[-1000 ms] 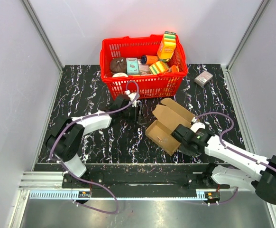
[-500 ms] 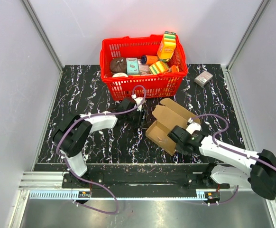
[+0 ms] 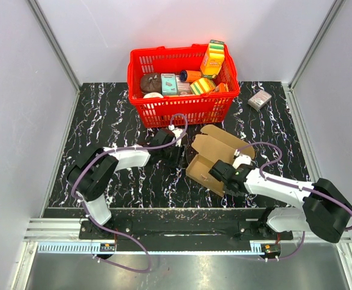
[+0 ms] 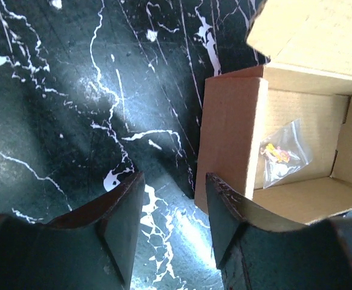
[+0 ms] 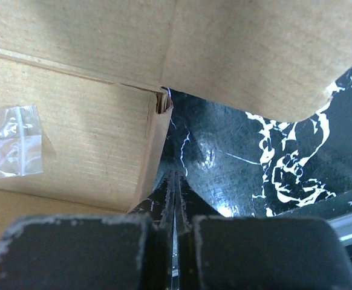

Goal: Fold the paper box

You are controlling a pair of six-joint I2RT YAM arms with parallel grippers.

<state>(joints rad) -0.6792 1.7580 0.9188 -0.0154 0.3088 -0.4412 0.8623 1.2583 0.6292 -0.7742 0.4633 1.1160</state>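
The paper box [image 3: 215, 158] sits open on the black marbled table [image 3: 115, 109], a little right of the middle and just near of the red basket [image 3: 182, 112]. Its tray lies toward the near left. Its lid flap is folded back and stretches to the far right.

In the left wrist view, a small clear plastic bag [image 4: 282, 154] with something coloured in it lies on the floor of the tray.

The left gripper [image 3: 175, 156] hangs over the bare table just left of the box's left wall. Its fingers [image 4: 121, 217] are spread partway and there is nothing between them.

The right gripper [image 3: 219, 176] is at the tray's near right side. Its fingers [image 5: 167, 193] are pressed together and grip nothing. Their tips lie just outside the tray's wall, near a corner. I cannot tell whether they touch the cardboard.

The basket holds several colourful packages. A small grey-pink box [image 3: 259, 99] lies at the far right of the table, well apart from both arms.
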